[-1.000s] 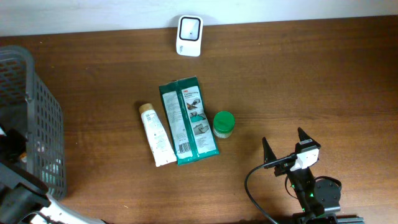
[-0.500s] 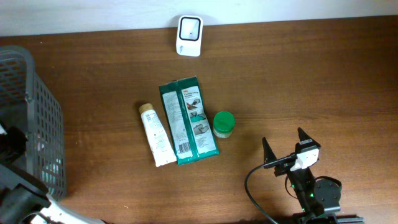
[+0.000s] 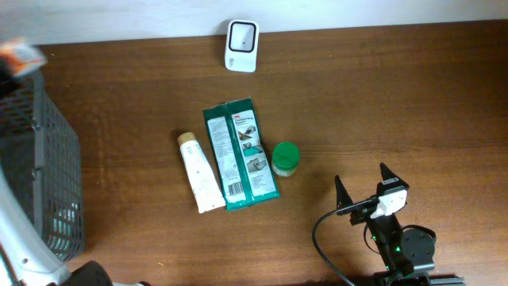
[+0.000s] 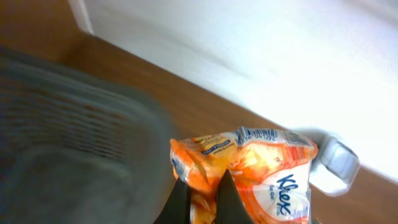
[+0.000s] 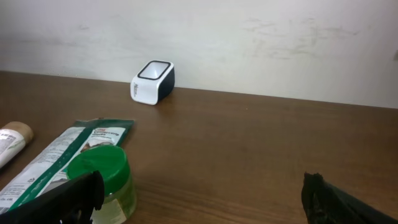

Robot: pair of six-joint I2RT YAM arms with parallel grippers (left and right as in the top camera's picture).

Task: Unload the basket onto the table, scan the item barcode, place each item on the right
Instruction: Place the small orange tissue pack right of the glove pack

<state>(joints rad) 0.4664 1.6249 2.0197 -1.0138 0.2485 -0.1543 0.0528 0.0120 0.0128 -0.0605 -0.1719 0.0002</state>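
Two changes over the last second. (1) The left gripper [image 4: 203,200] goes from part-open to fully clenched; its fingers [image 4: 227,198] now pinch the lower edge of an orange tissue pack [image 4: 249,165], seen close in the left wrist view. (2) The left arm moves from the near left by the basket [image 3: 48,159] up to the far left corner of the overhead view, where the pack shows as a blurred orange patch above the basket's rear rim. The blur suggests the arm is travelling. The pack is clear of the basket and off the worktop [image 3: 381,103], carried in the air.

Unchanged: the right gripper [image 3: 369,195] sits at the near right, fingers spread wide, grasping nothing; the scanner [image 3: 241,35] stands at the back edge against the wall; the green wipes pack [image 3: 240,152] lies mid-worktop with the white tube [image 3: 198,171] just beside it on one side and the green-lidded jar [image 3: 286,158] close against the other. None has shifted.

Reading: the pick is done and the item secured, so the task stands at the carry-to-scanner stage. The scanner shows behind the pack in the left wrist view, so the heading looks about right. A barcode is visible at the top edge of the pack. The grip is on a soft, crinkly edge only; the pack may swing or slip, and may need turning so that the code faces the scanner window
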